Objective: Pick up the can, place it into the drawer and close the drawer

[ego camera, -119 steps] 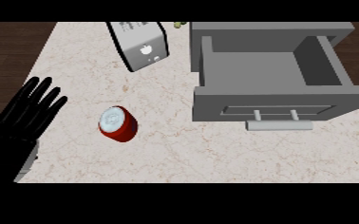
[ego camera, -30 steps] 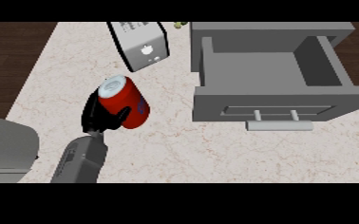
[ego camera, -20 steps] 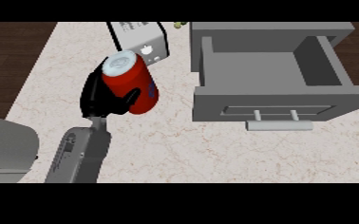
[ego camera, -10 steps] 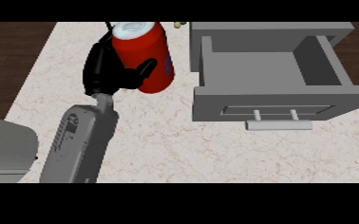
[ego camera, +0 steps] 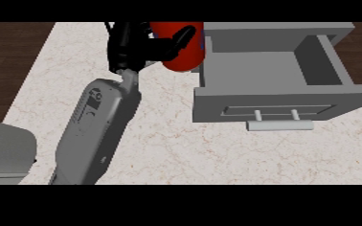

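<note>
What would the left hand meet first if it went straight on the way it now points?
Nothing shows in that line: the left hand, curled round the can, points toward the counter's far edge, where the view ends. The open drawer lies to its right, off that line, though depth is unclear.

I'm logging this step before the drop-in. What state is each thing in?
can: held above the counter, next to the drawer's left wall, not inside it.
left robot hand: fingers and thumb curled round the can.
drawer: open, nothing visible inside.
</note>
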You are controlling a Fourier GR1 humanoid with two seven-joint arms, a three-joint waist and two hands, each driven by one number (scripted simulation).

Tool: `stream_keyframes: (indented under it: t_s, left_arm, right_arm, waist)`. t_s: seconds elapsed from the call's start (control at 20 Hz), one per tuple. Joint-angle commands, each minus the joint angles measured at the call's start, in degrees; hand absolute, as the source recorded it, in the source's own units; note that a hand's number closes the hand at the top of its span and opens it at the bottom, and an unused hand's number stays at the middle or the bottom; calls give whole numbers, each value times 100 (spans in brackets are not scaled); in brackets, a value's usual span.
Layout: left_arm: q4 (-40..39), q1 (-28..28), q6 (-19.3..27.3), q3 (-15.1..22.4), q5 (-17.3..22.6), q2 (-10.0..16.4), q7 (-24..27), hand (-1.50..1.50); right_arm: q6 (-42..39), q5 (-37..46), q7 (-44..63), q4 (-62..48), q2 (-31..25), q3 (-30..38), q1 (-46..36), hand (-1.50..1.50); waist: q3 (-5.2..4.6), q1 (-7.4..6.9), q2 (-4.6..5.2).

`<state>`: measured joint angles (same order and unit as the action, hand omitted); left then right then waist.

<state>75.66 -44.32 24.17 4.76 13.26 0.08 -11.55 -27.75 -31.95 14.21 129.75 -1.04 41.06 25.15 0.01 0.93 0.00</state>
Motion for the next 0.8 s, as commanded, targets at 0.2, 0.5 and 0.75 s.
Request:
stream_keyframes:
  t_s: [0.2, 0.5, 0.75]
  left_arm:
    - [-987, -1244, 549, 114, 166, -7, -64, 150]
    - [-1942, -2060, 896, 415, 621, -7, 290, 150]
    - [-2901, -2661, 1137, 680, 1121, -7, 784, 150]
  right_arm:
    - [10, 214, -322, -2, 101, -341, 142, -150]
    - [338, 260, 200, 256, 89, -424, -117, -150]
    - [309, 60, 176, 107, -235, -259, -319, -150]
  waist:
    - [2, 17, 7]
    - [0, 72, 25]
    - [3, 196, 48]
